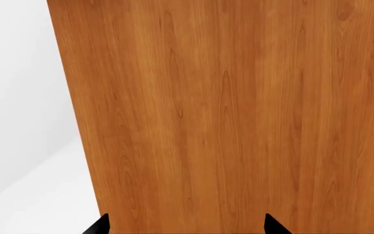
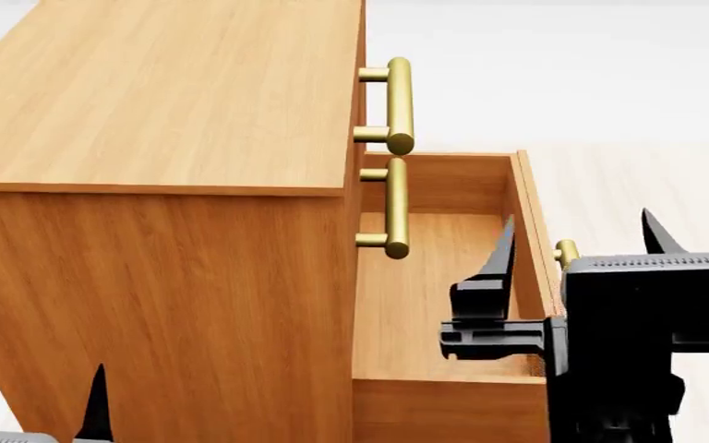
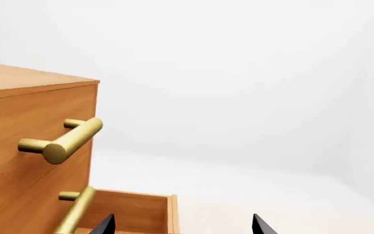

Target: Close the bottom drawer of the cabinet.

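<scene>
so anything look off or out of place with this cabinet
Only one thing: the bottom drawer is pulled well out of the cabinet, showing its bare inside, while the two drawers above sit flush. The right gripper straddles its front panel, open. Nothing looks spilled or damaged.

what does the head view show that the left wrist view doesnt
Only the head view shows the cabinet's top, the two upper brass handles, the bottom drawer pulled open, and the right gripper open, its fingertips either side of the drawer's front panel. Only the left wrist view shows the plain wood-grain side close up, filling the frame, with white floor beside it. Both show the left gripper open and holding nothing, its dark fingertips near the cabinet.
</scene>
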Controlling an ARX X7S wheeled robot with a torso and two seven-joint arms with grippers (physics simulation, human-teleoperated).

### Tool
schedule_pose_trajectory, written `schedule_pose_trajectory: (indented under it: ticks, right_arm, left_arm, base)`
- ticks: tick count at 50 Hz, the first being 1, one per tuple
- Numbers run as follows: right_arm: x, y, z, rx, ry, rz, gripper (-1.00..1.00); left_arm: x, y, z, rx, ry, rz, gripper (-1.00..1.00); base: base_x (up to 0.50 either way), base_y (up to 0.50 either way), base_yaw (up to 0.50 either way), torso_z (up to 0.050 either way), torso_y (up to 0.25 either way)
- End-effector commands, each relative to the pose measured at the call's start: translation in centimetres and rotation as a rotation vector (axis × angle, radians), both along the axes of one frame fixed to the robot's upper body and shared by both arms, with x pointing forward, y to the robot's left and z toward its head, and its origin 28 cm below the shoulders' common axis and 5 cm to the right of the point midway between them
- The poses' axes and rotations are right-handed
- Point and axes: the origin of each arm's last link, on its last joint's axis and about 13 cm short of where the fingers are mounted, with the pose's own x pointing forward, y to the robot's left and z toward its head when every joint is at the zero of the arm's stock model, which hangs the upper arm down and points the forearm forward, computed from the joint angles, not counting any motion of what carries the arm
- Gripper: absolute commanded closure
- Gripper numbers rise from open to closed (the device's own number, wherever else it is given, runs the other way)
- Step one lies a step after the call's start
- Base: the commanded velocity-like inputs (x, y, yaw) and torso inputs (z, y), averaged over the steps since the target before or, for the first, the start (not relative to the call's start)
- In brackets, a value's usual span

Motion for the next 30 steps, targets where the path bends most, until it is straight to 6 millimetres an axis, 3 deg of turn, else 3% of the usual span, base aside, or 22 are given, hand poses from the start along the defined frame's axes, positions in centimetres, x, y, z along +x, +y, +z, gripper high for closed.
schedule_pose_trajectory:
  ticks: [1,14,30]
  right_arm:
    - [1.9,-2.8,3.7,-0.055,-0.045,-0.066,-1.0]
    - [2.6,-6.7,3.3,-0.084,0.005,-0.154,-1.0]
    - [1.2,-10.9,-2.3,-0.065,0.106,-0.263,-1.0]
  left_arm:
    - [0.3,0.2,0.1,-0.01,-0.027,0.022,-1.0]
    - [0.3,0.2,0.1,-0.011,-0.025,0.021,-1.0]
    - [0.2,0.3,-0.1,-0.01,-0.019,0.027,-1.0]
  base:
    - [0.0,0.0,0.0,0.0,0.0]
    - [0.0,0.0,0.0,0.0,0.0]
    - [0.0,0.0,0.0,0.0,0.0]
